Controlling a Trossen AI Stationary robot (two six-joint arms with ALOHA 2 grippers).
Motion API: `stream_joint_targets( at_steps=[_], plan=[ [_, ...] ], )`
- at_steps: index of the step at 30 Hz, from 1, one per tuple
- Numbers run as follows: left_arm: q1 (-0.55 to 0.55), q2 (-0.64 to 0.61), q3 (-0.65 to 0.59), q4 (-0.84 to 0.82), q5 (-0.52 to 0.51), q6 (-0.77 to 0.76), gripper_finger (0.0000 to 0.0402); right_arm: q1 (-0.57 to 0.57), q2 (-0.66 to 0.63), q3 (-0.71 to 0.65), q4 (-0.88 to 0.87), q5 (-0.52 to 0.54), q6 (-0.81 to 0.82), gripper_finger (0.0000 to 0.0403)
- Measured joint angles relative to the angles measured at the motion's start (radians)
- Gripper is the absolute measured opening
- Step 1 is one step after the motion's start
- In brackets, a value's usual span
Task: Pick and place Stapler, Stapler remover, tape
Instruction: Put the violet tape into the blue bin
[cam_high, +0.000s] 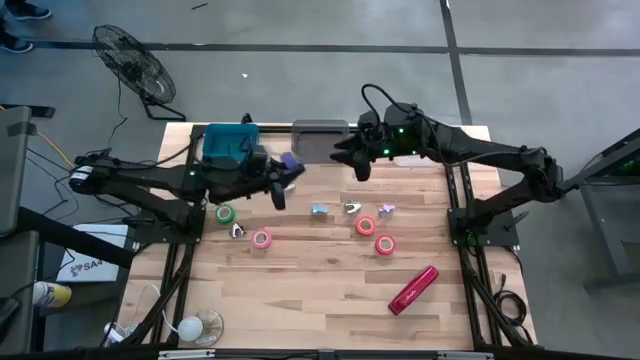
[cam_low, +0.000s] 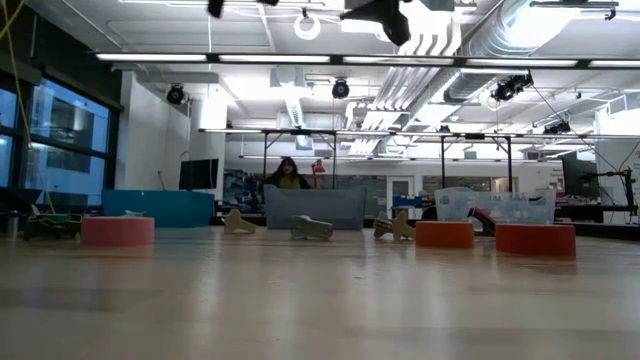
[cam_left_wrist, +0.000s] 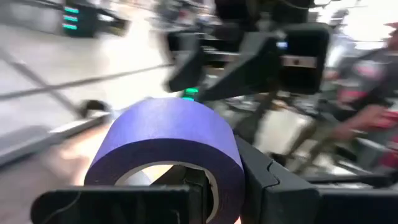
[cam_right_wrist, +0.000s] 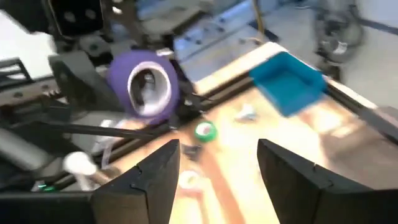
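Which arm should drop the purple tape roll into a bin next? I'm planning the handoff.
Probably the left. Its claw already grips the purple tape roll near the teal plastic bin and grey bin. The right claw is open, empty, facing it.

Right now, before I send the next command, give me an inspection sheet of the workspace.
Surface: wooden table, light planks.
Job's things: red stapler lies near the front right; purple tape roll is held up by the left arm; green roll, pink roll and two red rolls lie mid-table; small staple removers lie among them.
Clutter: teal bin and grey bin at the back edge.
Grippers: left gripper shut on the purple roll; right gripper open, holding nothing.
Cables: black cable loops over the right arm.
Surroundings: floor fan; a person behind the table.
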Motion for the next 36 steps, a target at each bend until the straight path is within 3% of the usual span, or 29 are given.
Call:
stream_joint_targets(
  at_steps=[3, 5, 9, 14, 23, 36],
  plan=[
    [0.023, -0.051, 0.0, -0.184, -0.115, -0.06, 0.0039, -0.01, -0.02, 0.0, -0.057, 0.044, -0.011, 0.0208],
    [0.06, -0.074, 0.0, -0.302, -0.134, -0.124, 0.0039, -0.013, -0.024, 0.0, -0.093, 0.073, -0.012, 0.0208],
    [0.186, -0.093, -0.001, -0.512, -0.084, -0.221, 0.0039, -0.015, -0.024, 0.0, -0.122, 0.106, -0.012, 0.0208],
    [0.398, -0.091, -0.002, -0.659, 0.065, -0.253, 0.0039, -0.015, -0.024, 0.0, -0.133, 0.148, -0.011, 0.0208],
    [0.745, -0.013, -0.002, -0.768, 0.289, -0.183, 0.0039, -0.015, -0.023, 0.0, -0.143, 0.201, 0.011, 0.0209],
    [1.084, 0.239, -0.002, -0.803, 0.392, -0.077, 0.0039, -0.015, -0.023, 0.0, -0.151, 0.254, 0.04, 0.0209]
  ],
)
